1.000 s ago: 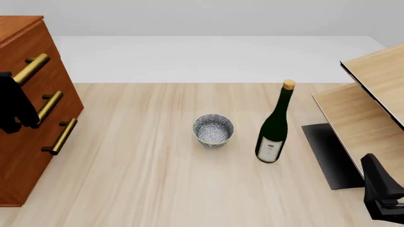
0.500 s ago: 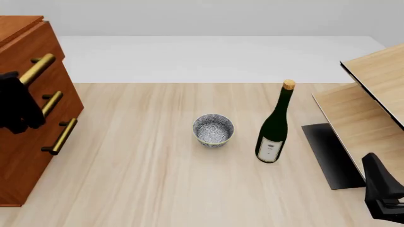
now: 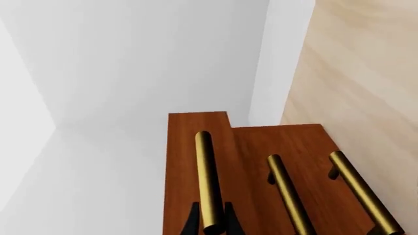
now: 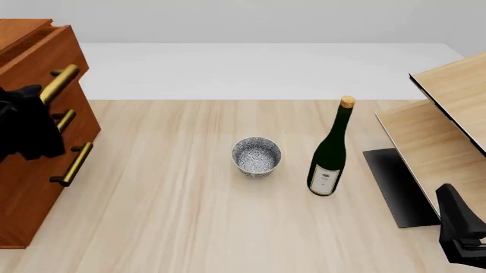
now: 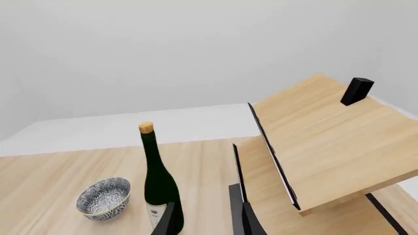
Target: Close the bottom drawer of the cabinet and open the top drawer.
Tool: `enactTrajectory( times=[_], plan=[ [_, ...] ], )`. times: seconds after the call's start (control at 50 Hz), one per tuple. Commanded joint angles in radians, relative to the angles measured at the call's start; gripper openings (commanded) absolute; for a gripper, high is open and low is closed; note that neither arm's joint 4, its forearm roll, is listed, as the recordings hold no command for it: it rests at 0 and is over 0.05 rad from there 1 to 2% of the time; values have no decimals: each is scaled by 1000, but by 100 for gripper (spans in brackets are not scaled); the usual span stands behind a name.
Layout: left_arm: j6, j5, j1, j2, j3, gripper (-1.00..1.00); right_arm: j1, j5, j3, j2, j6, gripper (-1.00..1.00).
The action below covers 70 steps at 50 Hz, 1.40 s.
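The reddish-brown cabinet [image 4: 23, 187] stands at the table's left edge. Its top drawer [image 4: 42, 54] sticks out a little past the two below. My left gripper [image 4: 40, 98] is shut on the top drawer's brass handle [image 4: 61, 81]. In the left wrist view the fingers [image 3: 193, 223] clamp that handle [image 3: 207, 181] near its end. The bottom drawer [image 4: 38, 193] sits flush with the middle one, and its handle [image 4: 74, 164] is free. My right gripper [image 4: 463, 242] hangs open and empty at the near right corner, and it also shows in the right wrist view [image 5: 207, 223].
A patterned bowl [image 4: 256, 156] and a dark green wine bottle [image 4: 329, 153] stand mid-table. A pale slanted wooden panel structure [image 4: 448, 119] over a black mat [image 4: 396, 185] fills the right side. The middle drawer's handle [image 4: 65, 120] lies just beside my left gripper.
The top drawer has slid out to the right, its handle held by my left gripper, which moved with it. The right arm has stayed still.
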Motion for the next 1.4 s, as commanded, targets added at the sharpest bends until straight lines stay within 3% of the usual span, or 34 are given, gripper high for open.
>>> enactTrajectory(
  times=[0.02,1.06,1.08,1.4],
  plan=[
    [11,-32,-48,25,-34,-100,0,0,0,0,0,100],
    [0,-11,-101,19,-49,-100,-1,0,-1,0,2,100],
    [0,-10,-100,19,-49,100,-1,0,-1,0,2,100],
    [4,-26,-91,38,-47,100,0,1,0,0,2,100]
  ],
)
